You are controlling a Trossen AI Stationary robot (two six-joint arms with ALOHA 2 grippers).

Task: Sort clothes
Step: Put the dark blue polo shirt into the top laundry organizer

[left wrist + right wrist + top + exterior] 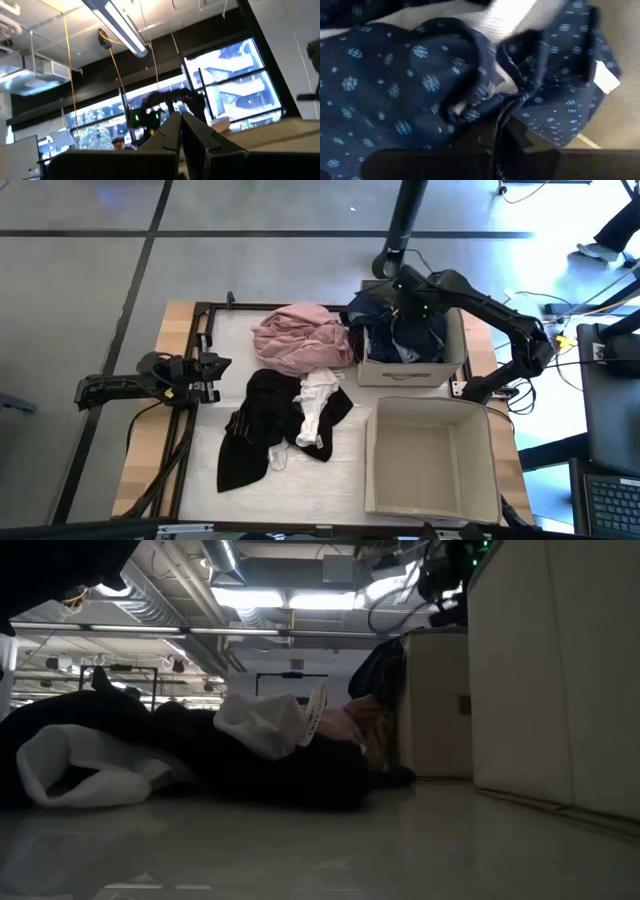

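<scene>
From the high view I see the right hand [408, 305] lowered over the far cardboard box [410, 370], where a dark navy garment [395, 330] fills the box and spills over its left rim. In the right wrist view the right hand [501, 131] has its two fingers pressed together with a fold of navy fabric patterned with pale dots [395, 85] bunched at the tips; I read this as closed on the garment, though the contact point itself is partly covered by cloth. A white tag [606, 77] shows at the fabric's edge.

The left hand [213, 370] waits at the desk's left edge, apart from the clothes. In the left wrist view its fingers [192, 132] lie closed against each other, holding nothing.

On the desk [330, 480] a pink garment [300, 338] lies just beside the far box. A black garment [260, 425] lies nearer, with a white piece [318, 408] on top of it; I cannot tell what kind of item the white piece is. The near cardboard box [430, 455] is open, with no garment visible inside. In the low view the black garment [200, 755] hides most of the pile behind it.
</scene>
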